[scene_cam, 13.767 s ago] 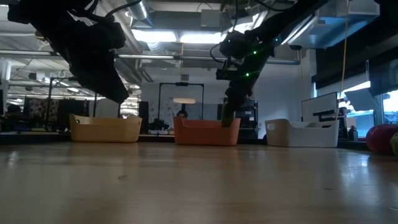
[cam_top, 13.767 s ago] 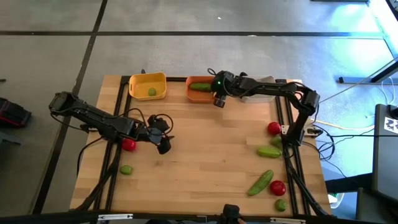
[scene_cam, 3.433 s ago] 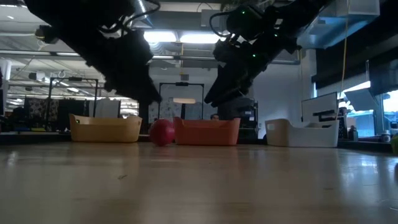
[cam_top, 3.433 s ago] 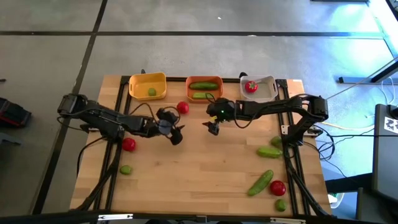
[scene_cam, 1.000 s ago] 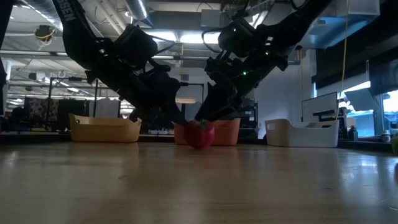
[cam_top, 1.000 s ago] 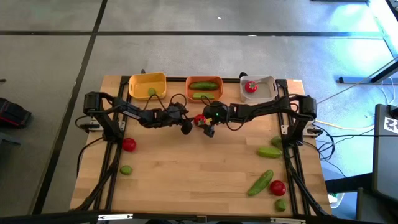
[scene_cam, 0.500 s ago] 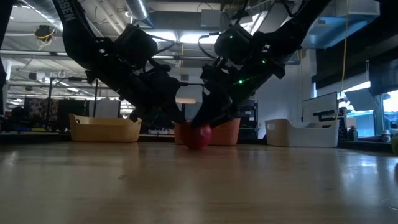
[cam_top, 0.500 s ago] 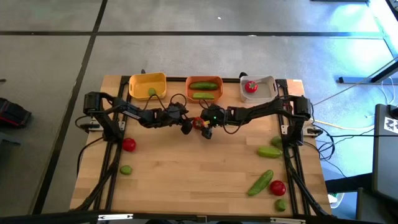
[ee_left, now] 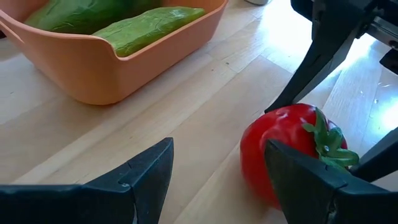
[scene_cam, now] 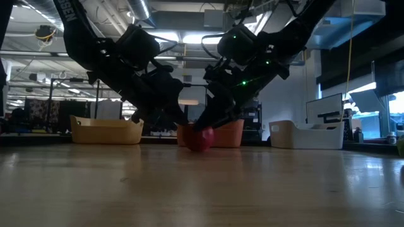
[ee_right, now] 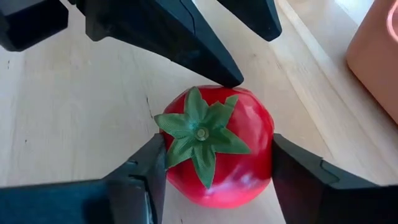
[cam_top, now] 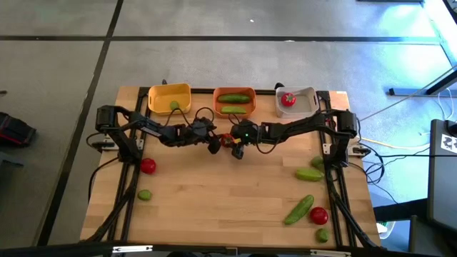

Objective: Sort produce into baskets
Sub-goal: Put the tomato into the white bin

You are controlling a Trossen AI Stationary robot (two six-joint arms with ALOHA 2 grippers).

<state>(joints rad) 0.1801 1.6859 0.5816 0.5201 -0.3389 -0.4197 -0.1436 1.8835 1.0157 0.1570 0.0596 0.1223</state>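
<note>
Thing in hand: round red toy tomato with a green leafy cap [ee_right: 214,146], resting on the pale wooden counter [cam_top: 228,193] just in front of the orange plastic basket [cam_top: 216,104].
Right gripper [ee_right: 214,171]: down over the tomato, one dark finger on each side, pads at or almost at its skin; closing round it, firm grip not certain yet.
Left gripper [ee_left: 214,168]: just beside the same tomato on the opposite side, fingers parted and holding nothing; one fingertip close against the fruit in the right wrist view.
Key relation: tomato square between the right gripper's fingers, stem cap up; round, so no long axis to line up with.
Nearer arm: both at the fruit, right one astride it, left one only alongside.
Destination, judged: white translucent basket [cam_top: 308,108] at the back of the counter on the right arm's side, with one red tomato [cam_top: 288,99] inside.
Other baskets: orange one with two long green cucumbers [cam_top: 233,98]; yellow plastic basket [cam_top: 161,96] with a small light-green lime [cam_top: 175,106].
Risk, judged: left fingertip crowding the lift path.
</note>
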